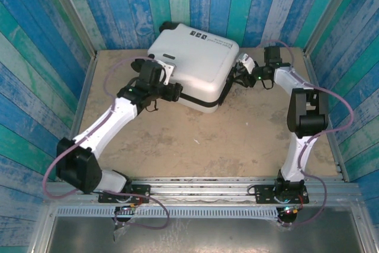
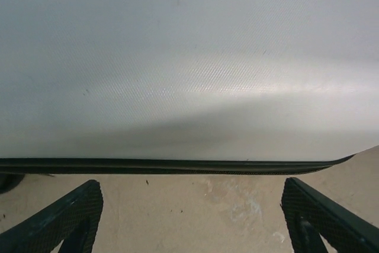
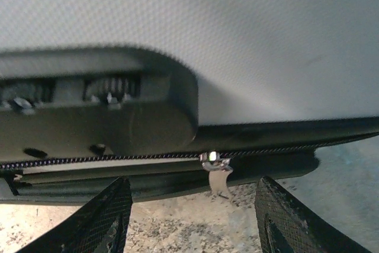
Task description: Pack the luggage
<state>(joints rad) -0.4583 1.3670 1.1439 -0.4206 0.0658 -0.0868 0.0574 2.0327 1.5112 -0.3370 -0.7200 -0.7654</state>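
**Left side.** The luggage [image 1: 192, 66] lies flat and closed, skewed, towards the far side of the table [image 1: 195, 140]. The left gripper [image 1: 170, 91] stands at its near-left flank. Its jaws are spread wide and hold nothing. In the left wrist view the white shell lies straight ahead, with the zipper trim [image 2: 177, 166] running crosswise.

**Right side.** The right gripper [image 1: 240, 70] stands at the luggage's right flank. Its jaws are parted and grip nothing. The zipper pull [image 3: 217, 173] hangs just ahead, in line with the gap between them and below a black housing [image 3: 100, 117].

**Judgement.** The zip seam runs across the right jaws, so the right arm is the nearer to the pull.

**Views.** The right wrist view resolves the pull, which is too small to tell from above. The top view gives the luggage's skew and both arms' approach.
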